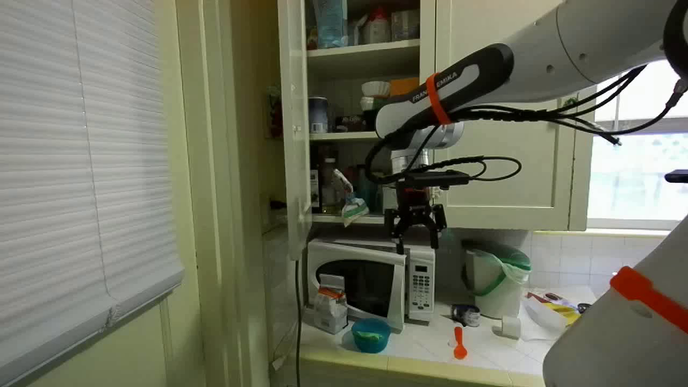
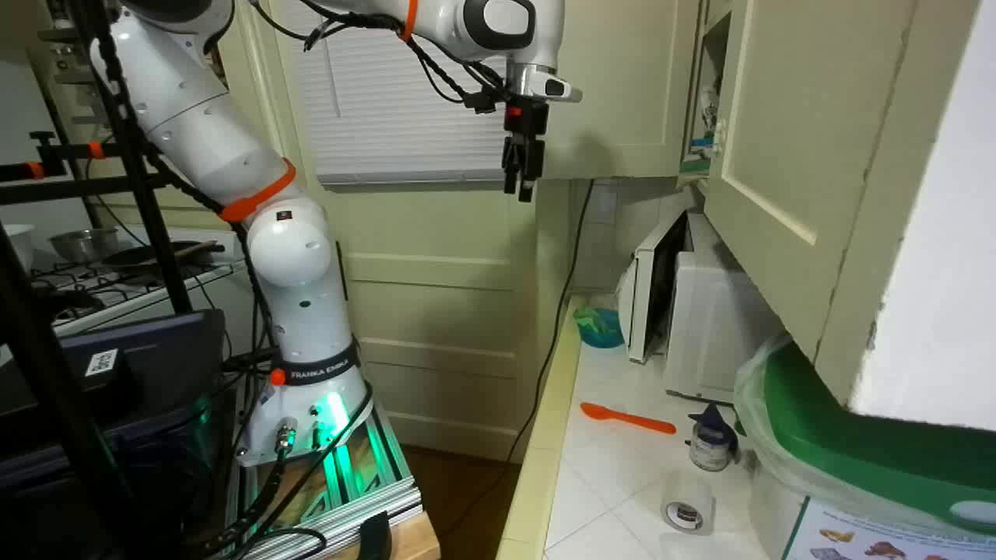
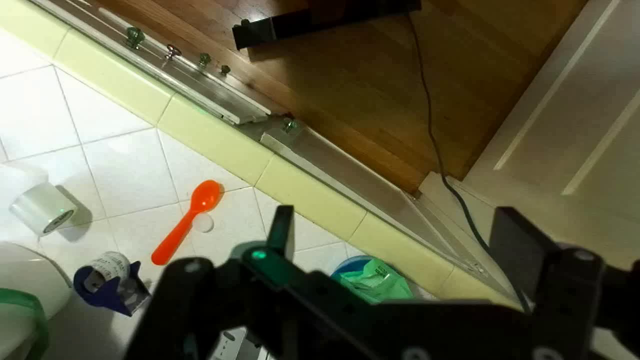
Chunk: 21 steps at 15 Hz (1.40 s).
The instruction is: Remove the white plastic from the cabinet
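Note:
The cream cabinet (image 1: 363,49) stands with its left door open in an exterior view, and its shelves hold jars, bowls and bottles. It also shows in an exterior view (image 2: 809,117), where little of its inside is visible. A crumpled white plastic bag (image 1: 355,208) with a green stripe hangs over the front of the lowest shelf. My gripper (image 1: 417,246) points down, open and empty, in front of the cabinet and to the right of the bag in that view. It also shows in an exterior view (image 2: 518,191). In the wrist view its fingers (image 3: 400,220) are wide apart, with nothing between them.
A white microwave (image 1: 422,282) with its door ajar stands below the cabinet. On the counter are a blue bowl (image 1: 371,336) with green plastic, a bag (image 1: 329,309), an orange spoon (image 1: 459,344), a jar (image 2: 710,447), a tape roll (image 2: 686,505) and a white bin (image 1: 492,290).

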Tool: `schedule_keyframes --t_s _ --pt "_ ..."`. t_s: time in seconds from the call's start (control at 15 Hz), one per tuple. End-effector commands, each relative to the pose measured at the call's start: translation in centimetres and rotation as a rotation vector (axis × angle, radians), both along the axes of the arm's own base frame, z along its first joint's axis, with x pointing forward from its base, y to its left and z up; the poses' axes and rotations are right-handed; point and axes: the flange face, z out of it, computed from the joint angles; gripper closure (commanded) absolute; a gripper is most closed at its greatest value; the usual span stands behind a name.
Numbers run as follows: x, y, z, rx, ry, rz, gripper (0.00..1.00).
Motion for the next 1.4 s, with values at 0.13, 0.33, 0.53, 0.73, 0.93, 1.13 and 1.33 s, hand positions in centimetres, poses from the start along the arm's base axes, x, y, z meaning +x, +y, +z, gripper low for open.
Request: schedule_keyframes --t_s 0.13,0.33,0.53,0.73,0.93,1.13,1.33 --pt "0.0 0.0 0.1 0.000 0.001 0.000 0.00" --pt "1.2 0.0 0.4 -0.019 -0.043 -0.001 0.00" --pt "4.1 0.0 0.8 -0.062 -0.149 0.031 0.00" --pt "7.6 0.5 1.2 -0.122 -0.317 0.065 0.00" --pt "10.5 1.0 1.0 -0.195 -0.434 0.105 0.00" --pt "13.2 1.6 1.2 -0.238 -0.581 0.130 0.00" --pt "15.4 1.8 1.3 -0.249 -0.705 0.120 0.00"
